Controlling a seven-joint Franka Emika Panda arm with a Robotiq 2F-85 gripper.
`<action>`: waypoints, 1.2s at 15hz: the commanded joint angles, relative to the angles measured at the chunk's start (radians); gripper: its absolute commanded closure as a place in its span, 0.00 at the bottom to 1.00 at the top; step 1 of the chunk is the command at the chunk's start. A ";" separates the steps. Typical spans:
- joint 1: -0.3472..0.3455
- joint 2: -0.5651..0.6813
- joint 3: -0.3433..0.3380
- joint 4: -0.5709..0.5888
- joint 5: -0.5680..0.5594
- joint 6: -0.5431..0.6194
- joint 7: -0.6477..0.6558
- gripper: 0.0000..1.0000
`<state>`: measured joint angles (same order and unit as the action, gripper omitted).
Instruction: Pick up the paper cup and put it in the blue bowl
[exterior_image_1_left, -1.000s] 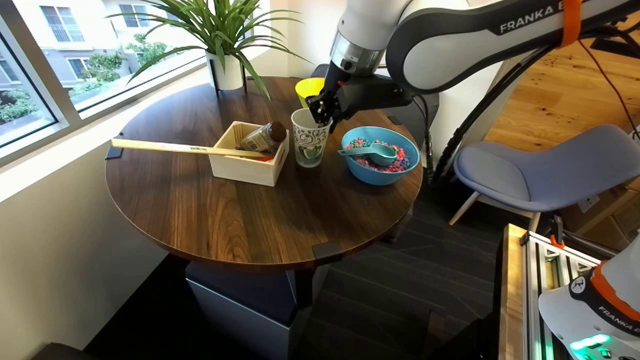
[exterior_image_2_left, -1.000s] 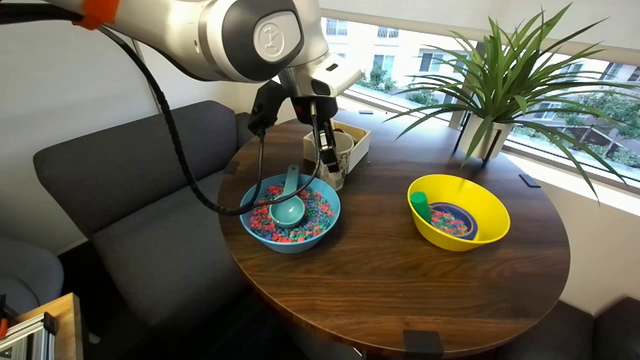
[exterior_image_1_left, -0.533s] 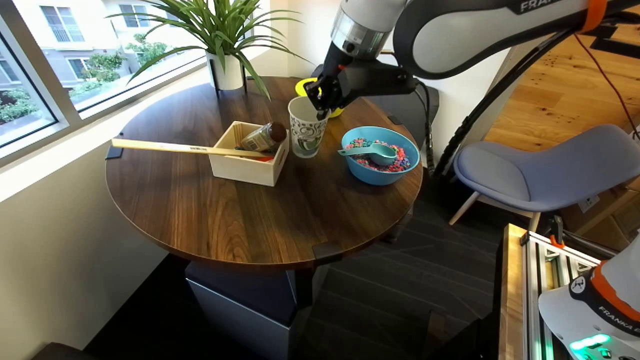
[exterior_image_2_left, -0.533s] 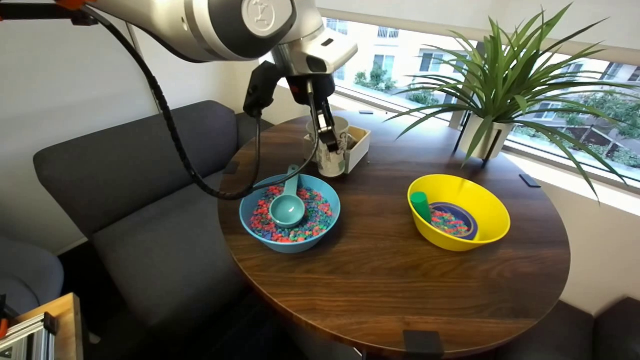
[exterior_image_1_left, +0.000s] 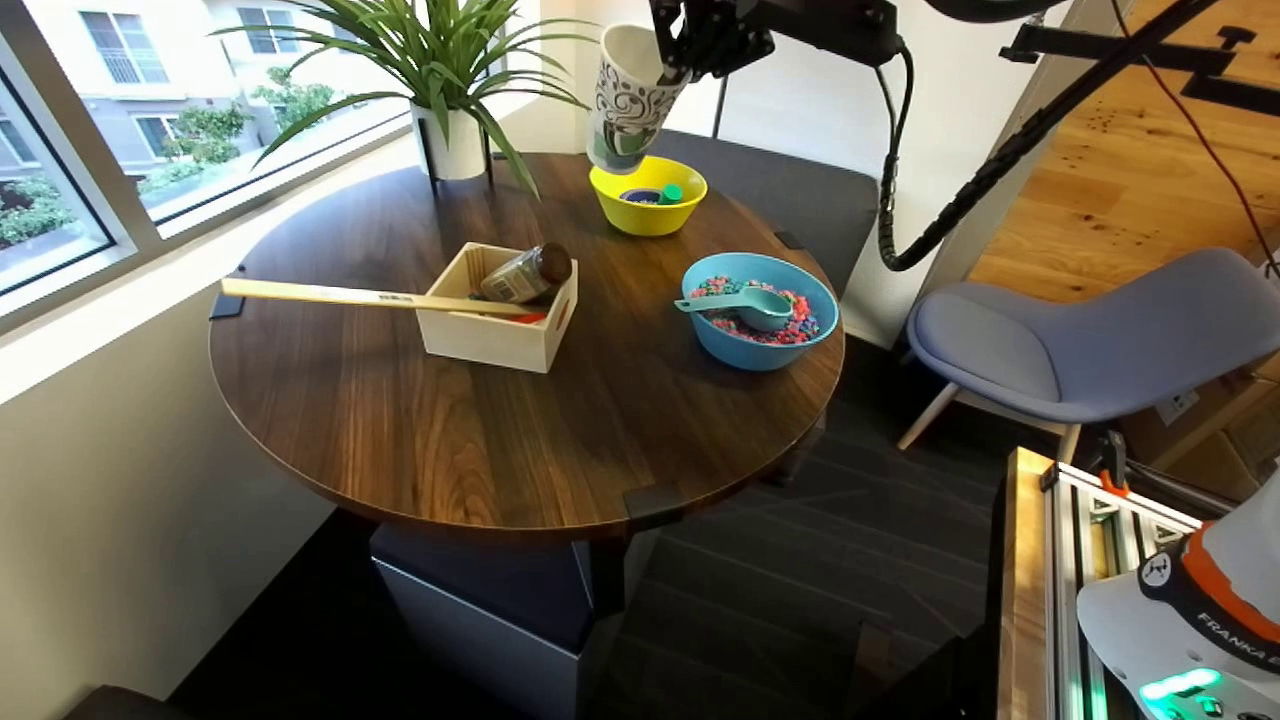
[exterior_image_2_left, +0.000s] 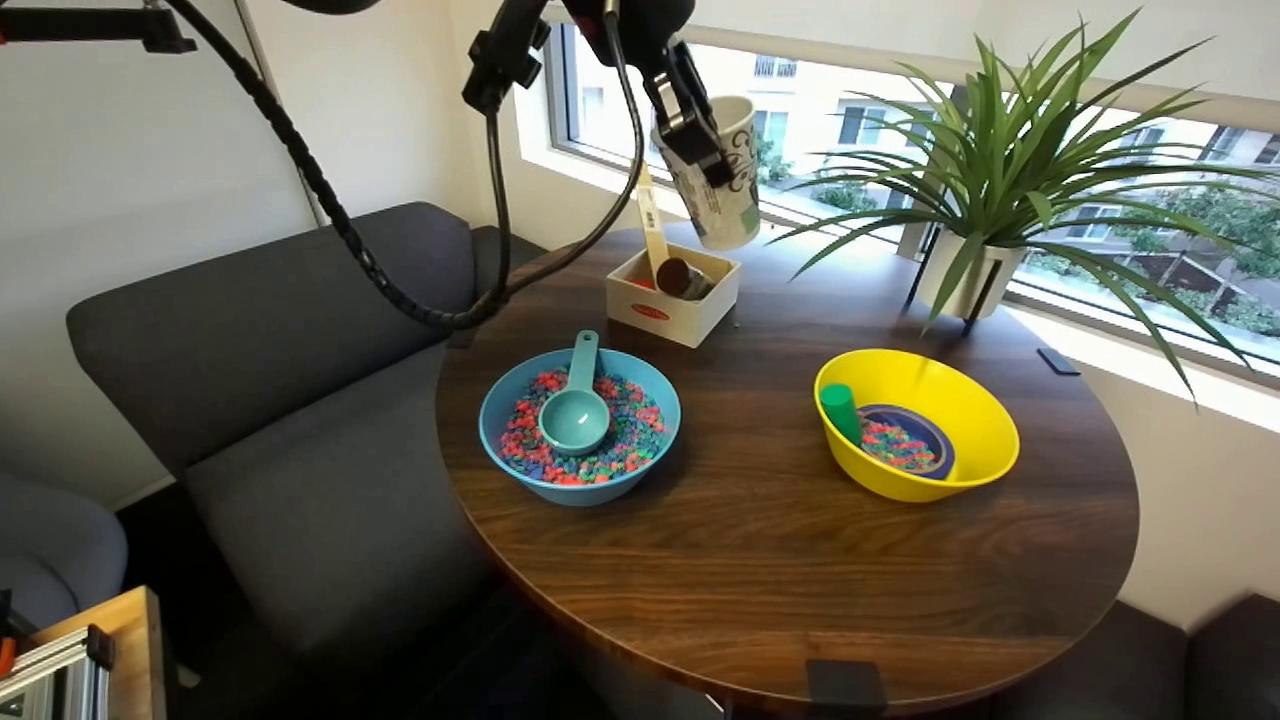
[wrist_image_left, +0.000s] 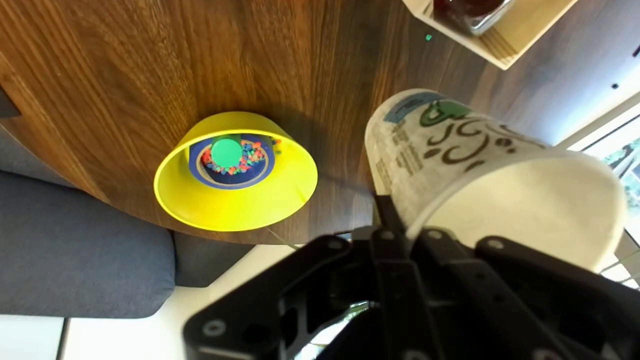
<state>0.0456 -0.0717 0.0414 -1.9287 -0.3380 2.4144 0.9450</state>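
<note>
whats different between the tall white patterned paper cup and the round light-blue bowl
The tall white paper cup is tilted in the air, held by the black gripper; the round light-blue bowl stands on the dark brown wooden table. The cup wears a dark scroll print; the bowl's outside is plain. The cup is narrow, the bowl wider. Both have round, open tops.

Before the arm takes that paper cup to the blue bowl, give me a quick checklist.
1. Gripper holding the paper cup by its wall: ok.
2. Cup off the table: ok.
3. Cup upright: not ok, tilted.
4. Cup above the blue bowl: not ok, off to the side in both exterior views.
5. Middle of that bowl free: not ok, a teal scoop lies there.
6. Cup empty: cannot tell, its inner bottom is hidden.
</note>
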 joint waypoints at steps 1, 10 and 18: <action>-0.011 0.003 0.012 0.002 0.004 -0.002 -0.004 0.99; -0.049 -0.096 -0.006 -0.073 0.075 -0.364 -0.146 0.99; -0.066 -0.015 -0.001 -0.148 0.032 -0.141 -0.052 0.99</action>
<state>-0.0067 -0.1105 0.0347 -2.0585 -0.2727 2.2172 0.8421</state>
